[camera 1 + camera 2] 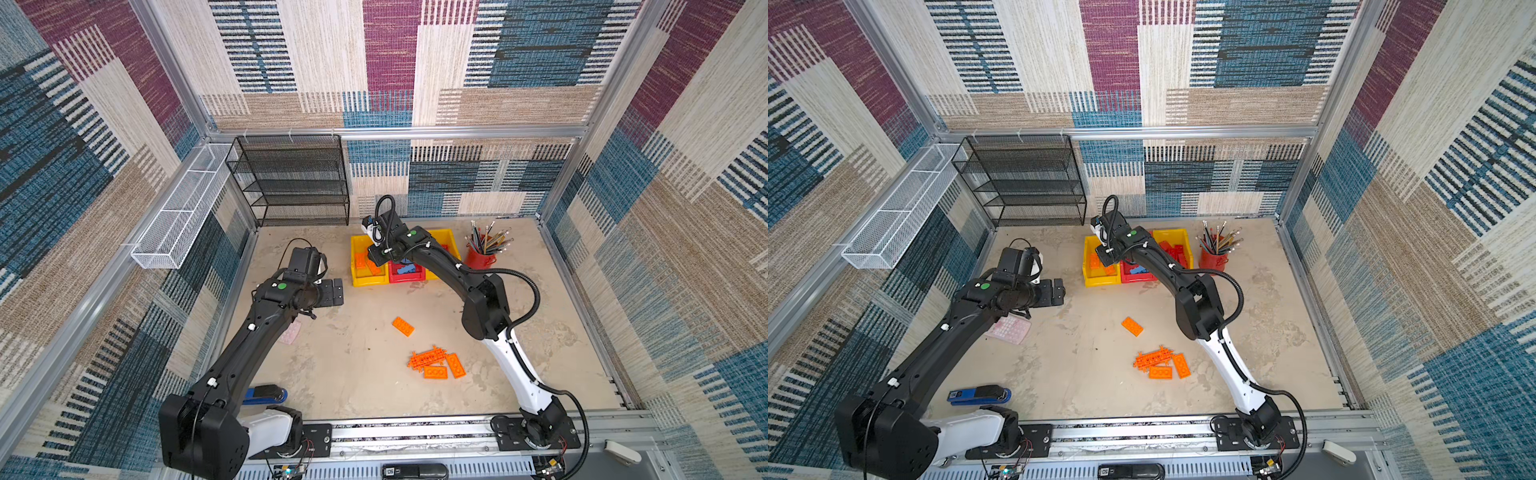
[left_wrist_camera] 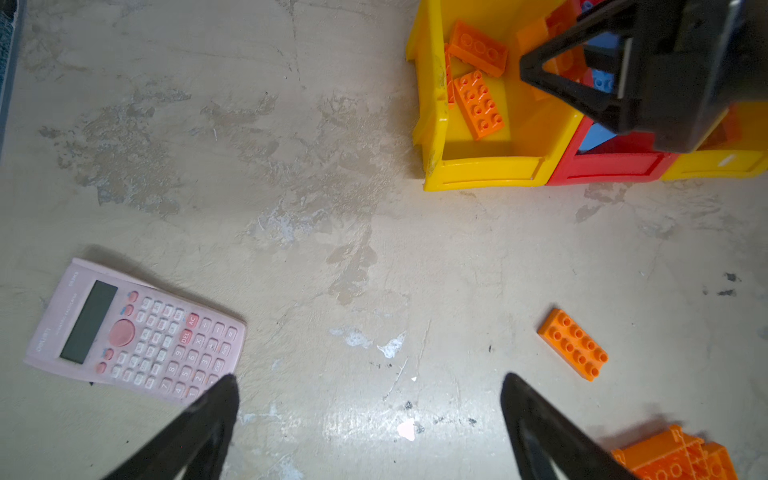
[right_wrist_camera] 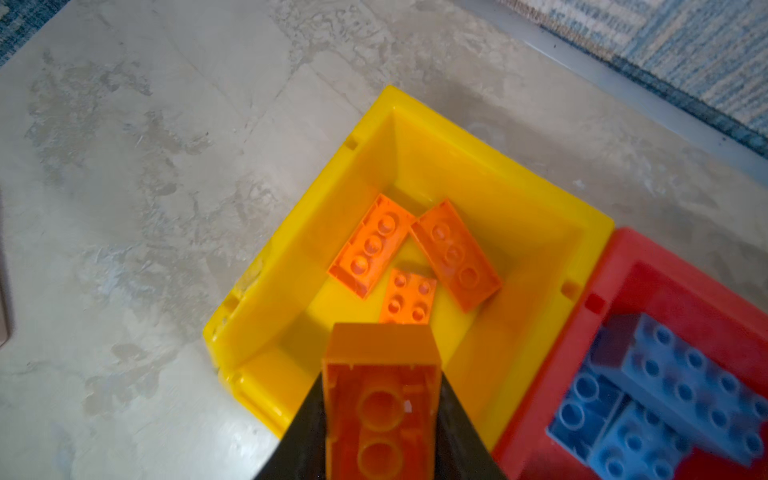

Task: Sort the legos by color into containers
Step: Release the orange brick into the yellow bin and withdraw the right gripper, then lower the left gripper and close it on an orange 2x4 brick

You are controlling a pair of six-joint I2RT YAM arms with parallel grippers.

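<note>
Orange studded plastic brick, hollow underside up, is clamped between the jaws of the right gripper, over the yellow plastic bin at the left end of the row; three more orange bricks lie inside that bin; the red plastic bin touching it holds light blue bricks; the second yellow bin holds red bricks. On the beige table a lone orange brick lies apart from a toothed orange plate and two flat orange bricks clustered together; the left gripper hangs over bare table, jaws wide apart and empty, near a pink calculator.
</note>
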